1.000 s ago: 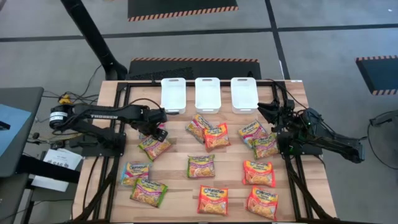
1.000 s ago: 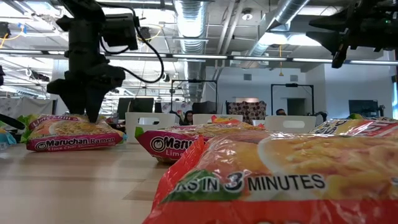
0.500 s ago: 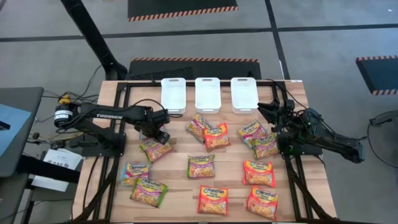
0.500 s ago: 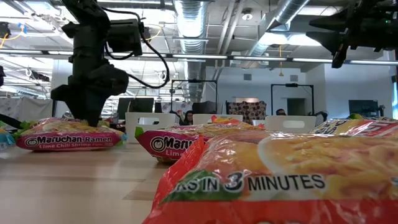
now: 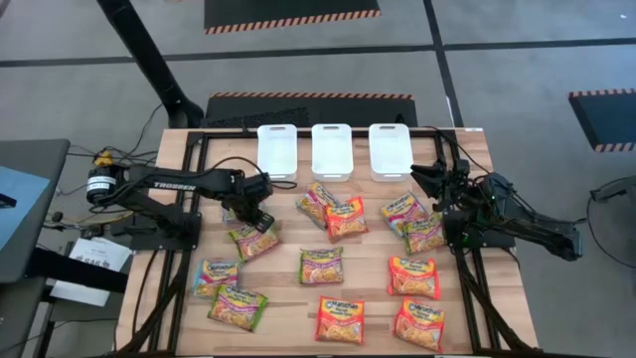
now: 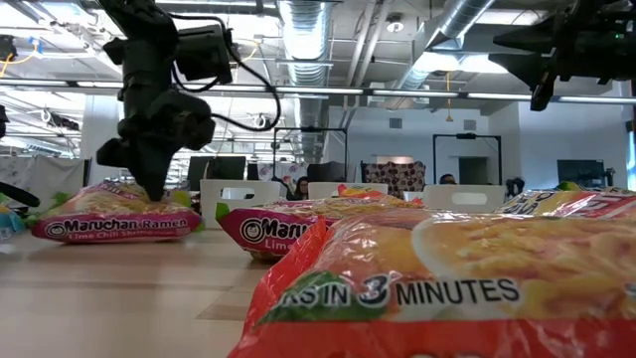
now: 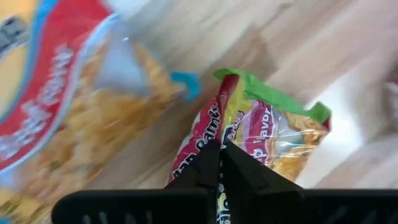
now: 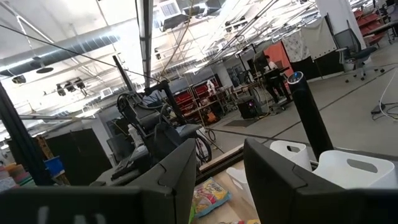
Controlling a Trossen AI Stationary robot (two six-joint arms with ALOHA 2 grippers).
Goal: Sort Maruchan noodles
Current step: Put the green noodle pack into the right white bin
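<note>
Since a second ago, the left pincer (image 5: 260, 221) has dropped and snapped together on the green-edged packet (image 5: 253, 239), on the counter's (image 5: 288, 288) left half below the left tray (image 5: 277, 151). Other packets (image 5: 340, 320) lie scattered across the wood. Right pincer (image 5: 421, 179) hangs apart, empty, above the right side.

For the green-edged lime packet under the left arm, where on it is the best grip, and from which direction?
Best is a top-down pinch on its raised upper film near one edge. The lime packet lies flat on the wooden table, so a side approach finds no purchase, while its puffed wrapper bunches easily. The left gripper is shut on it that way; the right gripper waits open.
</note>
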